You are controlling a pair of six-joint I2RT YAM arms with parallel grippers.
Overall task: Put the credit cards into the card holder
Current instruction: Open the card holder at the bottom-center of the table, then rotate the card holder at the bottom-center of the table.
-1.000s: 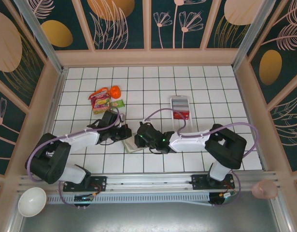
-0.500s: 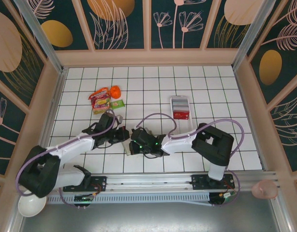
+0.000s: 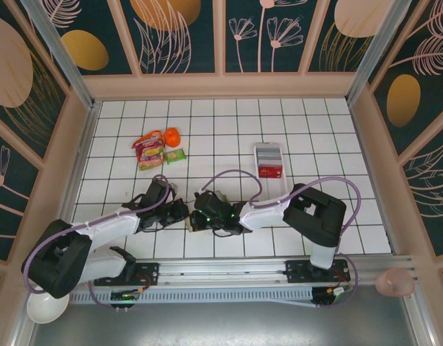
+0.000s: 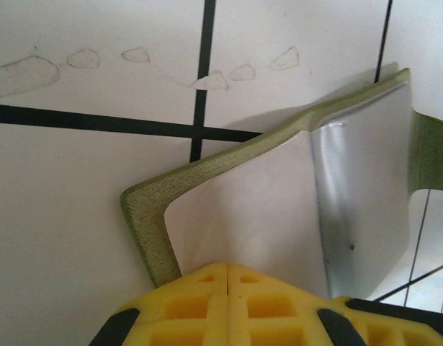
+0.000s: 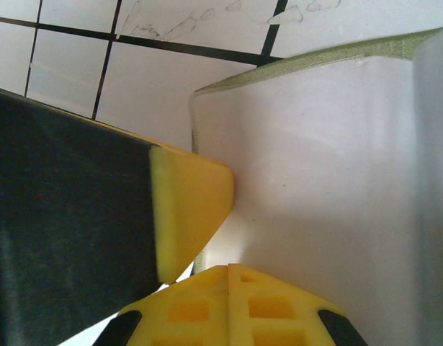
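The card holder [image 4: 257, 209] lay open on the near middle of the table [image 3: 228, 122], the left end effector [image 4: 227, 267] and right end effector [image 5: 228, 268] both closed, apparently pinching its pale lining; spreading it seemed the step in hand, and next one arm needed to fetch the credit cards [image 3: 270, 171] from the white tray [image 3: 268, 150].

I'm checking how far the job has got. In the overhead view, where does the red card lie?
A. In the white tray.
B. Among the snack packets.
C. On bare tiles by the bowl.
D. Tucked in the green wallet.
A: the red credit card lies at the near end of the white tray, well apart from the card holder.
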